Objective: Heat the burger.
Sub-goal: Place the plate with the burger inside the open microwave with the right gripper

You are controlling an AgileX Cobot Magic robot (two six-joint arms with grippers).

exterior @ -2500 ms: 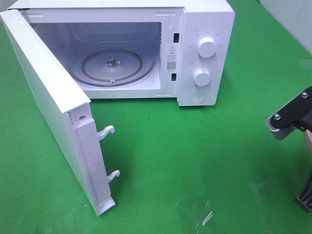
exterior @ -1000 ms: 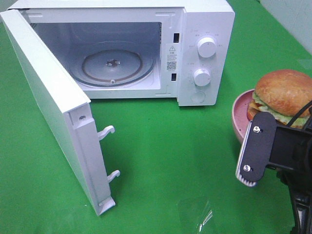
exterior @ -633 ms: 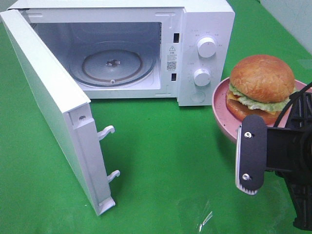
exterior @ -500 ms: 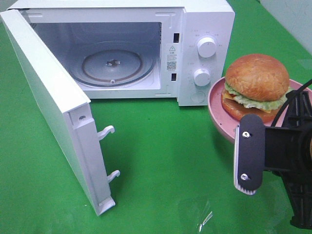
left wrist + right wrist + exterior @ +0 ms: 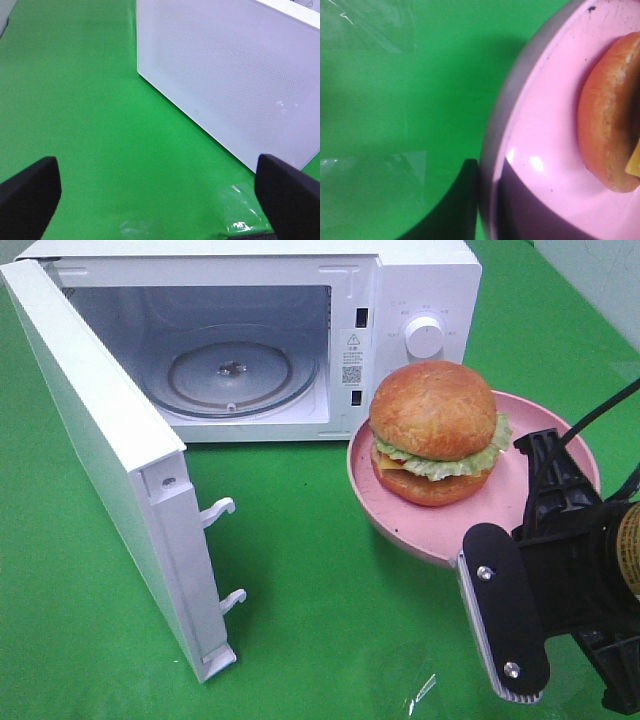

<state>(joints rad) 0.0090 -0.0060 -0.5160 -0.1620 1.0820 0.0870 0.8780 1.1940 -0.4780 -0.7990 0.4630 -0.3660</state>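
- Your right tool (image 5: 487,210) is clamped on the rim of the plate (image 5: 520,502). One finger sits outside the rim; the other side of the grip is lost in shadow on the pink surface.
- The burger (image 5: 433,430) rests upright on that plate, near its far-left side and away from the gripped rim. The top bun, lettuce, cheese and lower bun are all stacked straight.
- The plate looks lifted off the desk (image 5: 330,570), with a shadow under it. It sits in front of the microwave (image 5: 420,280), before the control panel, toward the desk's right edge.
- From the high camera, the burger covers the lower part of the panel. Only one knob (image 5: 424,337) shows above the bun.
- The microwave stands along the desk's far edge. Its door (image 5: 100,460) is swung wide toward the left edge, with two latch hooks (image 5: 218,510) on its free end.
- The glass turntable (image 5: 230,375) lies flat in the cavity, to the left of the burger and beyond it.
- Your left tool (image 5: 157,200) is spread wide and grips nothing. It hangs over bare green desk, near the door's outer face.
- It is out of the high camera's sight.
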